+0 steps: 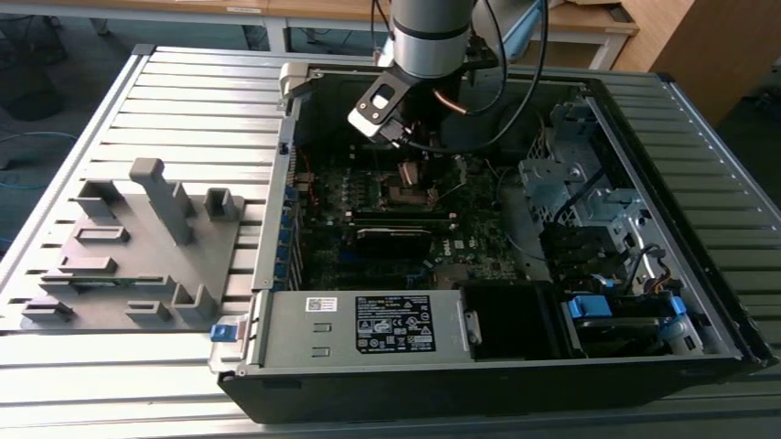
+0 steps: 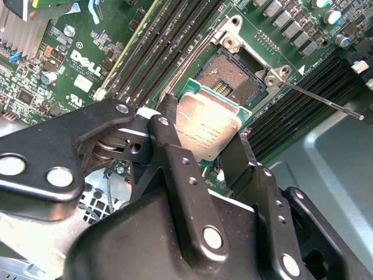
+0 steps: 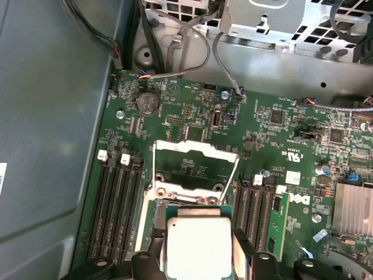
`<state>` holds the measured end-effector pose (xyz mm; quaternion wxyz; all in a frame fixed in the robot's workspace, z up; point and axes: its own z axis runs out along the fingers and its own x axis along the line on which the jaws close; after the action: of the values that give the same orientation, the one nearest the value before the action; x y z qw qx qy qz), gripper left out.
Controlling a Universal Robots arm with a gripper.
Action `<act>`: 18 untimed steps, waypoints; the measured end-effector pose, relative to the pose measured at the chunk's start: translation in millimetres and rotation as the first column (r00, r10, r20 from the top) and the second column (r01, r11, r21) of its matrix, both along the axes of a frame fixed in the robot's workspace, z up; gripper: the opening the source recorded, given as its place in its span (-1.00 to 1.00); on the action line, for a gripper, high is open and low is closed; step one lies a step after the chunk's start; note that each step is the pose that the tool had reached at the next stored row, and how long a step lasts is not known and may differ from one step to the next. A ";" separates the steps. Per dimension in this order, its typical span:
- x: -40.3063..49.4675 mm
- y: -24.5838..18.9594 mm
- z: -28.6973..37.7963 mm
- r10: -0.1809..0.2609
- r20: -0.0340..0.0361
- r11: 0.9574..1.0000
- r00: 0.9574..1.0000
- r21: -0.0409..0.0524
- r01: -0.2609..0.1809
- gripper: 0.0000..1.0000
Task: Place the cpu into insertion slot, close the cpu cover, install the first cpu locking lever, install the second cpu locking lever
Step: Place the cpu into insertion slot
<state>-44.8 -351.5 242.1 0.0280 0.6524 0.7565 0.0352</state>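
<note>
My gripper is shut on the cpu, a flat square chip with a silvery top, one black finger on each of two opposite edges. The chip hangs tilted just above the insertion slot, a dark square socket on the green motherboard, and overlaps its near edge. In the first wrist view the cpu covers most of the socket, and the cpu cover, a thin metal frame, stands flipped open beyond it. A thin locking lever sticks out beside the socket. In the exterior view the gripper reaches down into the case over the socket.
Black memory slots run along both sides of the socket. The open computer case has a drive cage on the exterior view's right and a power supply in front. A grey fixture lies on the slatted table.
</note>
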 end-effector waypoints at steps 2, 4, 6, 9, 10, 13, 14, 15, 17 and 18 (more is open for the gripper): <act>0.0 0.0 0.0 0.000 0.000 1.000 1.000 0.000 0.000 0.08; 0.0 0.0 0.0 0.000 0.000 1.000 1.000 0.000 0.000 0.08; 0.0 0.0 0.0 -0.002 0.000 1.000 1.000 0.000 0.002 0.08; 0.0 0.0 0.0 -0.009 0.000 1.000 1.000 0.000 0.009 0.08; 0.0 0.0 -0.1 -0.012 0.000 1.000 1.000 0.000 0.012 0.08; 0.0 0.0 -0.2 -0.026 0.000 1.000 1.000 0.000 0.026 0.08; 0.0 0.0 -0.2 -0.031 0.000 1.000 1.000 0.000 0.031 0.08; 0.0 0.0 -0.3 -0.038 0.000 0.999 0.999 0.000 0.038 0.08; 0.0 0.0 -0.5 -0.057 0.000 0.998 0.998 0.000 0.057 0.08; 0.0 0.0 -0.5 -0.070 0.000 0.998 0.998 0.000 0.070 0.08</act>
<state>-44.8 -351.5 241.5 0.0292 0.6783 0.7334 0.0342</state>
